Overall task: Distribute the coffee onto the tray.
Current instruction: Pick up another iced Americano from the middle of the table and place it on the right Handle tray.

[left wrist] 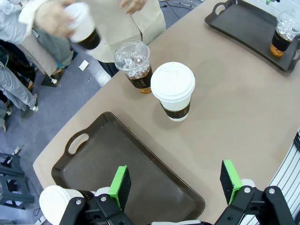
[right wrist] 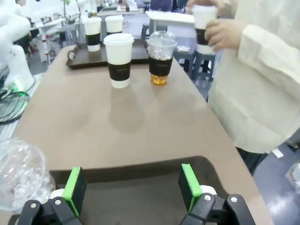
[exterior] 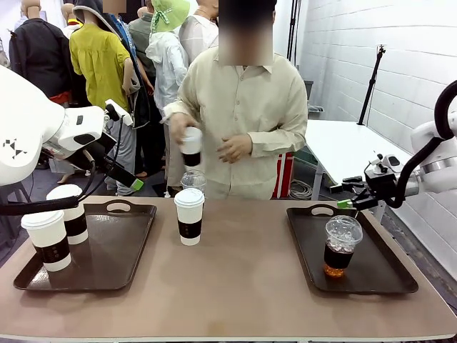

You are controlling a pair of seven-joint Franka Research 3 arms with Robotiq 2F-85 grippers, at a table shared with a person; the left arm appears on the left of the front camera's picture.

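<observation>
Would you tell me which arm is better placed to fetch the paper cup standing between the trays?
Left, probably: the left gripper hangs open near the paper cup, beside the left tray holding two like it; the right gripper is farther off.

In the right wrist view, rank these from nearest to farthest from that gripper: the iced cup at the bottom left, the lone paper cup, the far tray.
1. Iced cup, right beside the right gripper.
2. Paper cup, mid-table.
3. Far tray, at the table's opposite end.
</observation>
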